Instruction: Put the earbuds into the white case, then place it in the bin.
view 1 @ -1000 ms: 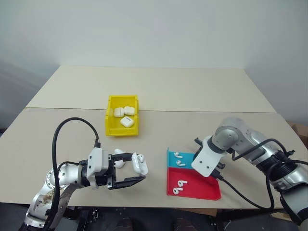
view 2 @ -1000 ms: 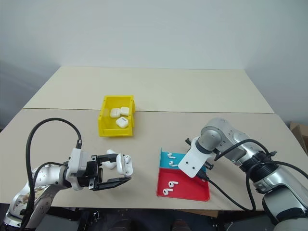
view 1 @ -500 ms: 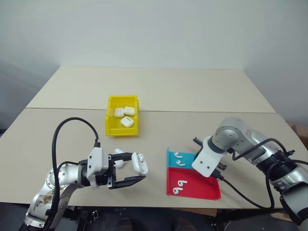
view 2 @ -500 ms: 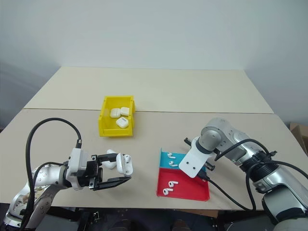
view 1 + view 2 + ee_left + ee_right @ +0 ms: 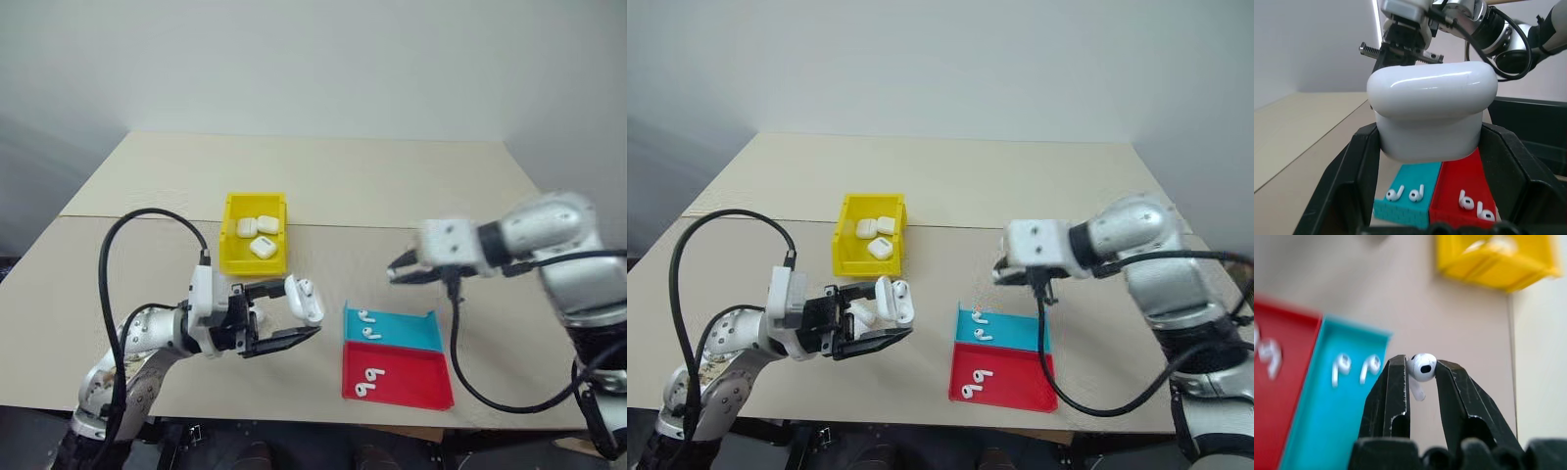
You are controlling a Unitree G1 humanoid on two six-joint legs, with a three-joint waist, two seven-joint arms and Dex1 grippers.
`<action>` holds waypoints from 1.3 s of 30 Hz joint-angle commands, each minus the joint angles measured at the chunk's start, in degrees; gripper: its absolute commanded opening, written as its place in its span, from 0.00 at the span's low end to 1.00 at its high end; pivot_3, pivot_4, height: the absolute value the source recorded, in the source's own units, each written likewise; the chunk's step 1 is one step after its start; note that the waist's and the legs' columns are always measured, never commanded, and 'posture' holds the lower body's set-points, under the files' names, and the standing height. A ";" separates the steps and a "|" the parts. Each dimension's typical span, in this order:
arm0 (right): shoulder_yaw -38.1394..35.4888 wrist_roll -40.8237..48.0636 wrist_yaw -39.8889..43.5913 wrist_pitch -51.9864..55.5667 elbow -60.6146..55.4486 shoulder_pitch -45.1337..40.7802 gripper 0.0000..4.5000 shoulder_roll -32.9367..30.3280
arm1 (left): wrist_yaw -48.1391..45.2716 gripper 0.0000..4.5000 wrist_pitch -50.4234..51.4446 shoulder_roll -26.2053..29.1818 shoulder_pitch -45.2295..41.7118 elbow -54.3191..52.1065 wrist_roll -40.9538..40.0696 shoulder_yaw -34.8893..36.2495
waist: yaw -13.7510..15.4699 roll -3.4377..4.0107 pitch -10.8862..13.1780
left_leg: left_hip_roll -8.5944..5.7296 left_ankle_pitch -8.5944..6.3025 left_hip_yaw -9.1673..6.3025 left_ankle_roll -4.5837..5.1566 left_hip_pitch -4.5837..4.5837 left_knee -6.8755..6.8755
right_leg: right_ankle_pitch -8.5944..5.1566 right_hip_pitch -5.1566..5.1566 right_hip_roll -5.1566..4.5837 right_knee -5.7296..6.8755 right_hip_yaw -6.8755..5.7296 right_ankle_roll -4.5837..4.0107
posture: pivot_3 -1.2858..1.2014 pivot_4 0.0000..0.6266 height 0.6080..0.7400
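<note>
Your right gripper (image 5: 1421,377) is pinching one earbud (image 5: 1422,368) above the table (image 5: 333,176), over the blue tray (image 5: 397,328), where two earbuds are lying; two more are lying in the red tray (image 5: 411,377). Your left gripper (image 5: 294,313) is clamping the white case (image 5: 1432,115), lid open, off the table near its front edge. The yellow bin (image 5: 254,242) is sitting mid-table, holding three cases.
</note>
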 commanded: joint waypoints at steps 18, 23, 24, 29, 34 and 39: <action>-24.60 80.47 -57.00 19.89 -21.01 12.65 0.16 16.69 | -1.37 0.61 3.65 -6.13 -12.15 2.30 -3.20 -4.59 | -0.89 -0.01 -0.01 | -0.04 0.00 -0.09 0.01 -0.08 0.00 | -0.01 0.01 0.01 -0.01 -0.01 0.03 | 0.52 0.24 1.00; -19.87 84.04 -58.54 16.87 -21.82 15.12 0.16 11.90 | -2.23 0.61 3.20 -6.40 -12.64 3.13 -2.68 -4.69 | -0.93 -0.01 -0.01 | -0.04 0.00 -0.10 0.01 -0.07 0.00 | -0.01 0.02 0.02 -0.02 -0.01 0.03 | 0.52 0.24 1.00; -19.16 83.34 -58.30 16.34 -22.13 15.64 0.16 11.16 | -2.33 0.61 3.11 -6.46 -12.70 3.22 -2.65 -4.65 | -0.92 -0.01 0.00 | -0.04 0.00 -0.11 0.01 -0.07 0.00 | -0.01 0.02 0.02 -0.02 -0.01 0.04 | 0.52 0.24 1.00; -16.95 81.26 -56.76 14.21 -21.73 17.92 0.16 8.72 | -2.36 0.61 2.82 -6.55 -12.30 2.91 -2.20 -4.62 | -0.90 -0.01 0.00 | -0.05 0.00 -0.12 0.01 -0.09 0.00 | -0.02 0.02 0.02 -0.05 -0.01 0.04 | 0.52 0.24 1.00; -15.15 78.38 -54.41 13.24 -21.84 20.20 0.16 6.90 | -1.76 0.61 2.86 -7.09 -12.02 2.43 -2.16 -4.59 | -0.77 -0.01 0.00 | -0.05 0.00 -0.12 0.01 -0.10 0.00 | -0.02 0.02 0.02 -0.06 -0.02 0.04 | 0.52 0.24 1.00; -13.78 76.78 -53.24 12.06 -22.00 21.17 0.16 5.98 | -1.91 0.61 2.31 -7.43 -11.65 2.46 -1.77 -4.51 | -0.78 -0.02 0.00 | -0.04 0.00 -0.13 0.01 -0.10 0.00 | -0.02 0.02 0.02 -0.06 -0.02 0.05 | 0.52 0.24 1.00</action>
